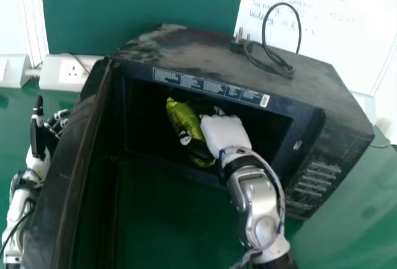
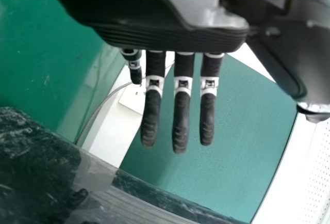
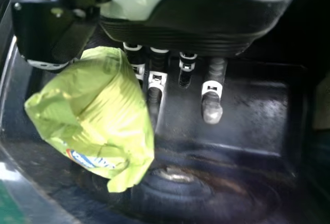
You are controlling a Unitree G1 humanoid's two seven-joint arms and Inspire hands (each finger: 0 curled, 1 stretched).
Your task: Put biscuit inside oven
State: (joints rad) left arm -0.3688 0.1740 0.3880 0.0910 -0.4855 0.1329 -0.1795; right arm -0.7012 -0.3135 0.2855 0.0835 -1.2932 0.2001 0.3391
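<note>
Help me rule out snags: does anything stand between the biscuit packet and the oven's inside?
Nothing visible: the green packet, pinched in the right hand, is in the mouth of the oven, and its door stands open.

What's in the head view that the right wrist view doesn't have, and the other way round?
Head view only: the power cord on top of the oven, and the wall socket.
Right wrist view only: the shiny patch low inside the oven.
Both: the green biscuit packet, the right robot hand and part of the oven.
</note>
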